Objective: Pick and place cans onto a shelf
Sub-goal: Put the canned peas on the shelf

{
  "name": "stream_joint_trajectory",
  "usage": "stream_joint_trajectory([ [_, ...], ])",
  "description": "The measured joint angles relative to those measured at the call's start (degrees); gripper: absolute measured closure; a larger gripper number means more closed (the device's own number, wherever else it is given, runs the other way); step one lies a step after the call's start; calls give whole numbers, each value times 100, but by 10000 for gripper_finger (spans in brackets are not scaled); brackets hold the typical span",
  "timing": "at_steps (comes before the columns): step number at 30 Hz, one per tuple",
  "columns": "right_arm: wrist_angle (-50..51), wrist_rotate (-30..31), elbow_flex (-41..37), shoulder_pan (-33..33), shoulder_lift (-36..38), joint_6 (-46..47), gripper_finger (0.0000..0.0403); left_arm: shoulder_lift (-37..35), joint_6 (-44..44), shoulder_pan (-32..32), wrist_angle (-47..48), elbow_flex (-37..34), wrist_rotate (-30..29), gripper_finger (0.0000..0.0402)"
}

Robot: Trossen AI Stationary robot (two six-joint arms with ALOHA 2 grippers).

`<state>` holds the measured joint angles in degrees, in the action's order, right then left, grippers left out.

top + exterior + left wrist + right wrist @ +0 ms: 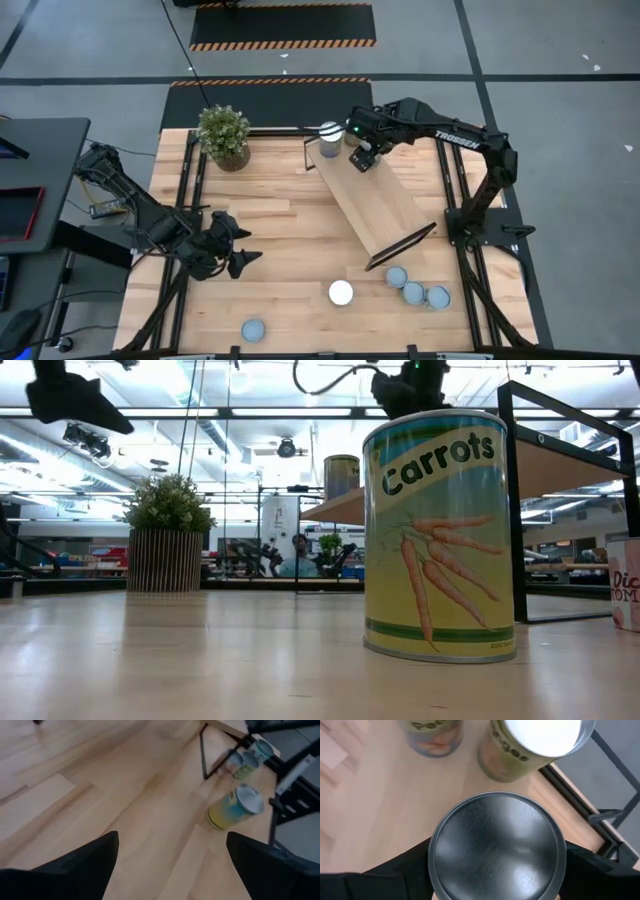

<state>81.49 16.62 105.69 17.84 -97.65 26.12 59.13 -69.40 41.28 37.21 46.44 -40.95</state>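
Can (pixel 497 847), round brushed-metal top.

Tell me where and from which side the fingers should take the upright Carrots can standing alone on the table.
Grip the Carrots can across its round side wall, just below the top rim, coming straight down from above. It stands upright with bare table all around, so both fingers fit either side. The open left gripper looks nearest.

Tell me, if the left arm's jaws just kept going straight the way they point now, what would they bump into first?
Probably the yellow can standing alone on the table. The left gripper hangs open above the bare wood, aimed toward it, with nothing between. How low the jaws would travel is unclear, so they might pass over its top.
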Motion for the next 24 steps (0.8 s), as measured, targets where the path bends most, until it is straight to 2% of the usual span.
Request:
stream_joint_trajectory([
  [9, -526, -605, -398, 364, 4, -458, 77, 0, 392, -466, -150, 0, 24, 27],
  [17, -586, -239, -522, 374, 3, -541, 12, 0, 603, -614, -223, 0, 31, 27],
  [24, -728, -162, -432, 375, 2, -683, 13, 2, 712, -621, -258, 0, 70, 27],
])
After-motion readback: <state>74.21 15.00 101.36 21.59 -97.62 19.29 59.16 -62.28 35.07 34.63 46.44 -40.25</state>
